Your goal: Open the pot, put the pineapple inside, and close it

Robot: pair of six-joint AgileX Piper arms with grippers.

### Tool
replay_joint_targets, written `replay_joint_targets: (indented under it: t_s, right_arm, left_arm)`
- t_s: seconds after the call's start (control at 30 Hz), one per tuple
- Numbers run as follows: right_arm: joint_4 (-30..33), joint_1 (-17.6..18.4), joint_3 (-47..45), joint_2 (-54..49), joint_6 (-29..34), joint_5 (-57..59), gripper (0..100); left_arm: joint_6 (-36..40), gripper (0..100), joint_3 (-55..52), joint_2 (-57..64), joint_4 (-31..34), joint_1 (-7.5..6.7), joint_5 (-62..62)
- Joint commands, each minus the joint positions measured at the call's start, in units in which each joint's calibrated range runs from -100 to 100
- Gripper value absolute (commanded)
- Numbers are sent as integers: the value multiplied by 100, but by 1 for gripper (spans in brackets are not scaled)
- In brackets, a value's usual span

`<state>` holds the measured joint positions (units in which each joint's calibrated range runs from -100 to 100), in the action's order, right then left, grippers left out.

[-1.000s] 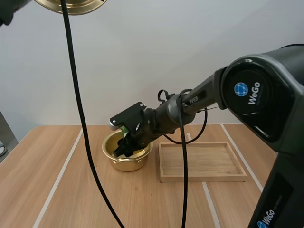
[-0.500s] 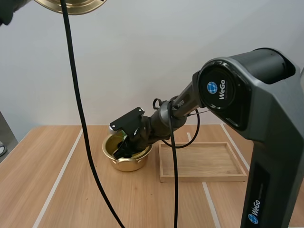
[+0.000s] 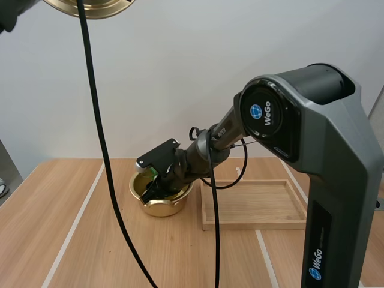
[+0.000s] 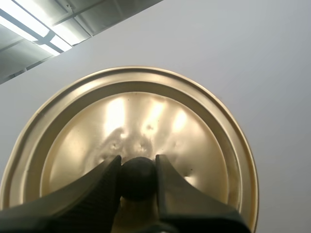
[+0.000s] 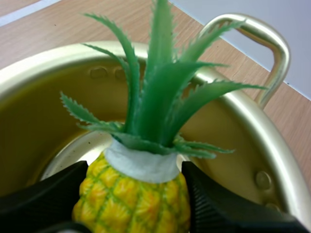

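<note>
- Centre-left of the high view: the pot (image 3: 159, 207) stands open on the table (image 3: 72, 240), just left of the wooden tray (image 3: 255, 225). The right gripper (image 3: 154, 189) is dipped inside the pot's rim, and the wrist hides its load from this angle.
- Upper left edge, same view: the lid (image 3: 90, 6) hangs high, well apart from the pot and cut off by the frame.
- Left wrist view: the left gripper (image 4: 138, 164) is pinched narrow on the lid's black knob (image 4: 138, 182). The lid's rim is cut off beside the fingers.
- Right wrist view: the right fingers clamp the pineapple (image 5: 138, 199) by its yellow body, inside the pot walls, with the leaf crown pointing toward a pot handle (image 5: 272, 48).
- Risk: if the fruit is let go above the floor, it may tip and leave leaves across the rim, so the lid would not seat.
- Risk: fingers opening in so tight a space may catch the wall and drag the pot.
- Risk: the lid hangs by its small round knob alone, so it could swing or slip on the way down.
- Hidden: the pineapple's base and the pot floor under it. I cannot tell whether they touch.
</note>
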<state>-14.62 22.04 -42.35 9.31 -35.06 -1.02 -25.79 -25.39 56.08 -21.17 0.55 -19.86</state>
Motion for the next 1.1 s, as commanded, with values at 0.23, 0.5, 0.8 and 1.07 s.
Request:
replay_joint_targets:
  t_s: [0.23, 0.5, 0.8, 1.07]
  right_arm:
    - [82, 0, -86, 97, -187, 373, 0]
    - [82, 0, -41, 97, -187, 209, 100]
    - [-125, 0, 691, -52, -187, 1187, 100]
    - [-438, 0, 1315, -661, -187, 1676, 100]
  left_arm:
    - [23, 0, 41, 38, -36, -10, 113]
    - [23, 0, 41, 38, -36, -10, 113]
    - [23, 0, 41, 38, -36, -10, 113]
    - [23, 0, 41, 38, -36, -10, 113]
